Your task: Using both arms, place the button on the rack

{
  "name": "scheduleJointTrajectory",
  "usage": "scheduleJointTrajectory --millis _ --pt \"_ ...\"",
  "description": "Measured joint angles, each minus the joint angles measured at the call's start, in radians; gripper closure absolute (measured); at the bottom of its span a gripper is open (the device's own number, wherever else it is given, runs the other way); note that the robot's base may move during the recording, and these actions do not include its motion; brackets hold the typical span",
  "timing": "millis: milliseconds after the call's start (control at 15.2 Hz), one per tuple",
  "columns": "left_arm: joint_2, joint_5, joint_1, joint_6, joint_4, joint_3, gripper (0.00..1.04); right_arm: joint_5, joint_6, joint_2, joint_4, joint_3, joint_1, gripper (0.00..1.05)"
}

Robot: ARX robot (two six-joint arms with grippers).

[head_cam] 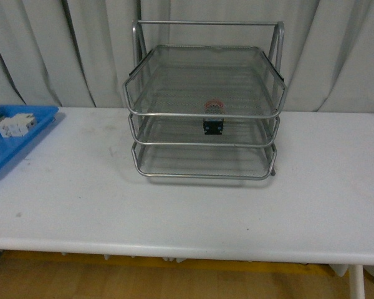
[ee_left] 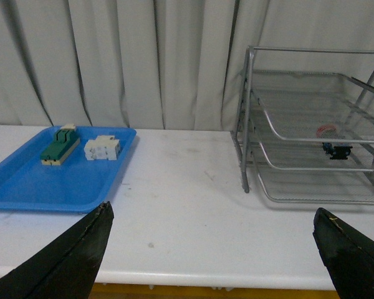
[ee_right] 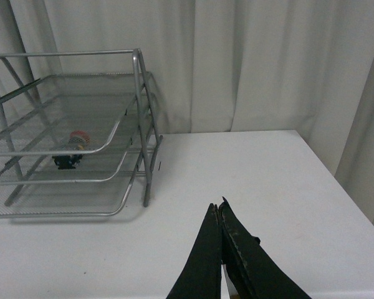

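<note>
The button (head_cam: 213, 118), red cap over a dark body, rests in the middle tier of the silver wire rack (head_cam: 206, 165) at the back centre of the white table. It shows through the mesh as the button (ee_left: 334, 143) in the left wrist view and the button (ee_right: 73, 151) in the right wrist view. My left gripper (ee_left: 212, 215) is open with nothing between its black fingers, held near the table's front edge, well short of the rack (ee_left: 311, 124). My right gripper (ee_right: 218, 205) is shut on nothing, off to the right of the rack (ee_right: 68, 143). Neither arm shows in the front view.
A flat blue tray (head_cam: 6, 152) lies at the table's left end, holding a green-and-cream block (ee_left: 59, 146) and a white block (ee_left: 101, 148). Grey curtains hang behind the table. The table's right end (ee_right: 336, 180) drops off next to a curtain.
</note>
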Motion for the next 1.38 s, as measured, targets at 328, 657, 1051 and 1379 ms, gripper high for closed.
scheduleJointTrajectory --millis 328,657,1051,1379 --pt "0.000 0.000 0.000 0.000 0.000 0.000 0.07 0.000 0.000 -0.127 -0.071 -0.049 0.000 1.03" --pt "0.000 0.000 0.000 0.000 0.000 0.000 0.07 0.000 0.000 -0.280 -0.210 -0.049 0.000 1.03" --pt "0.000 0.000 0.000 0.000 0.000 0.000 0.07 0.001 0.000 -0.410 -0.359 -0.048 0.000 1.03" --pt "0.000 0.000 0.000 0.000 0.000 0.000 0.07 0.001 -0.001 -0.545 -0.487 -0.048 0.000 1.03"
